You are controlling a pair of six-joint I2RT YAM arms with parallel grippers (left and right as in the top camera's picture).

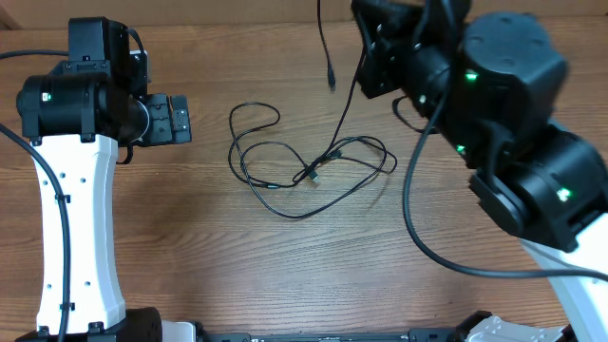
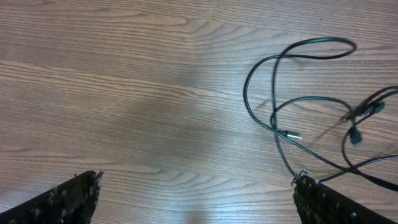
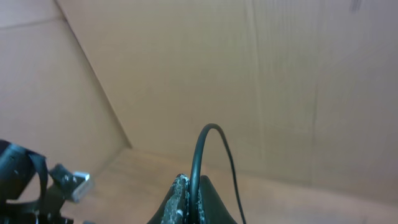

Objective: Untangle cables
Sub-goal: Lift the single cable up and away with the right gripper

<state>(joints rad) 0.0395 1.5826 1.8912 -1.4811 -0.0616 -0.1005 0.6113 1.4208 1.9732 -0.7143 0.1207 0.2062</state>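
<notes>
Thin black cables (image 1: 304, 171) lie looped and crossed on the wooden table, with small plugs near the middle of the tangle. One cable (image 1: 347, 104) rises from the tangle up to my right gripper (image 1: 366, 43), which is raised at the back and shut on it; its free plug end (image 1: 331, 78) hangs down. In the right wrist view the fingers (image 3: 193, 186) pinch the cable (image 3: 208, 134). My left gripper (image 1: 176, 119) is open, high over the table left of the tangle. In the left wrist view its fingers (image 2: 196, 199) are spread, with the cables (image 2: 298, 112) ahead to the right.
Cardboard walls (image 3: 186, 62) stand behind the table. The right arm's own thick black wire (image 1: 418, 228) loops over the table at the right. The left arm's white base (image 1: 76, 247) stands at the front left.
</notes>
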